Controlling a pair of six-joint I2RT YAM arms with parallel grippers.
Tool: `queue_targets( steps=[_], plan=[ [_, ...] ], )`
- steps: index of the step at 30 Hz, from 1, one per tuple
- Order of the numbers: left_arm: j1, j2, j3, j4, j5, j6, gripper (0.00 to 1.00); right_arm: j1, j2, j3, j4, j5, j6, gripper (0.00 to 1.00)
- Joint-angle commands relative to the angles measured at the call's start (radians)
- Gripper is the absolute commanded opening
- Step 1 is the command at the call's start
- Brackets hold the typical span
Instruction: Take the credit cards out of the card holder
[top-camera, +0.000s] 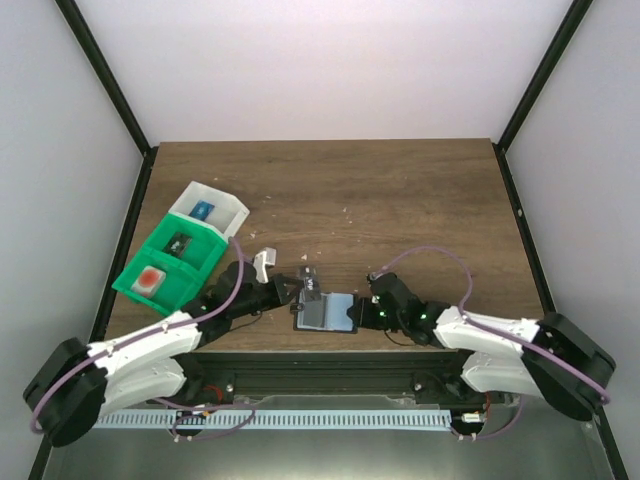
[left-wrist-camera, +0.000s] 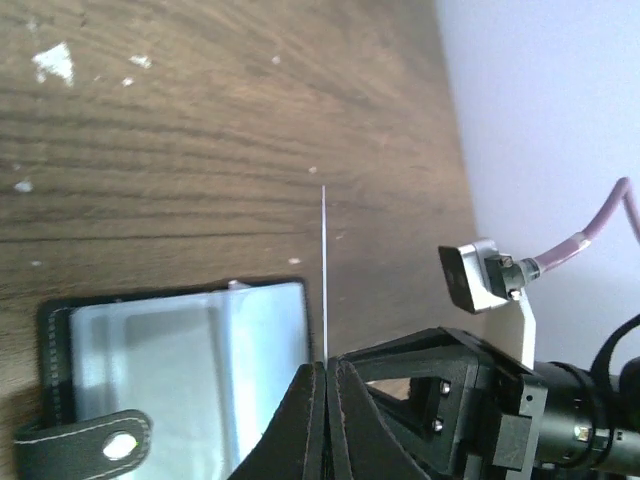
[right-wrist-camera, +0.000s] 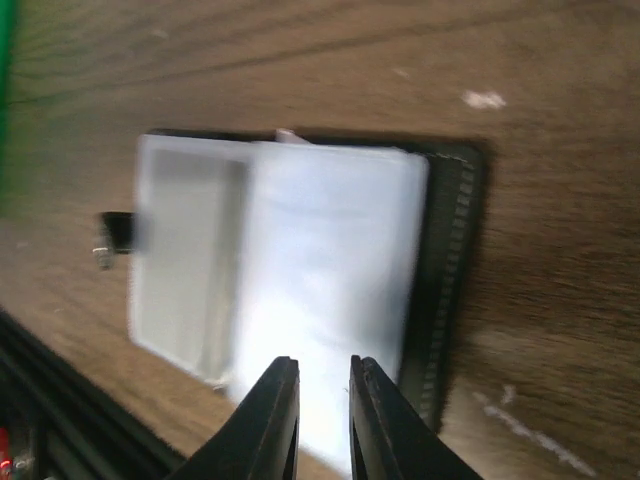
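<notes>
The left gripper (left-wrist-camera: 325, 372) is pinching its black, wedge-shaped fingers together on a credit card (left-wrist-camera: 324, 260). The left wrist camera is catching that card edge-on, so it is showing only as a hair-thin pale line rising straight from the fingertips; its face and colour cannot be made out. Just beside the fingers the card holder (left-wrist-camera: 180, 350) is lying open and flat on the table (left-wrist-camera: 200, 120). The holder is showing glossy grey-blue pocket panels inside a black stitched rim. A black strap (left-wrist-camera: 85, 438) with a round metal snap is curling over the holder's near corner.

The right gripper (right-wrist-camera: 323, 400) is hovering with a narrow slit between its fingers, right at the holder's edge. The right wrist picture is blurred, and I cannot tell whether those fingers are clamping the holder or only hanging over it. That view is showing the panels washed nearly white, with one pocket stepped over another and the dark rim along one side.

The overhead camera alone is giving the layout. The holder is sitting near the table's front edge, between the two grippers, on dark, matte wood-grain flecked with pale specks. Well to the left, a green bin (top-camera: 165, 265) and a white bin (top-camera: 210, 212) of moulded plastic are standing together at an angle.
</notes>
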Motion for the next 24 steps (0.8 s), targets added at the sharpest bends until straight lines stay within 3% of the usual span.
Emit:
queue_targets(
  steps=[1, 8, 11, 16, 19, 24],
  plan=[
    [0.007, -0.108, -0.031, 0.067, 0.014, -0.044, 0.0, -0.001, -0.158, 0.04, 0.013, -0.063, -0.048, 0.2],
    [0.008, -0.162, -0.067, 0.295, 0.177, -0.123, 0.0, -0.001, -0.346, -0.057, 0.385, -0.226, 0.053, 0.39],
    [0.008, -0.178, -0.07, 0.324, 0.198, -0.125, 0.0, -0.001, -0.348, -0.06, 0.447, -0.248, 0.08, 0.44],
    [0.007, -0.199, -0.108, 0.406, 0.22, -0.162, 0.0, -0.001, -0.294, -0.041, 0.47, -0.298, 0.099, 0.45],
    [0.007, -0.192, -0.125, 0.469, 0.239, -0.179, 0.0, -0.001, -0.272, -0.047, 0.503, -0.321, 0.111, 0.34],
    [0.008, -0.193, -0.126, 0.445, 0.271, -0.168, 0.01, -0.001, -0.277, -0.057, 0.546, -0.366, 0.065, 0.01]
  ],
)
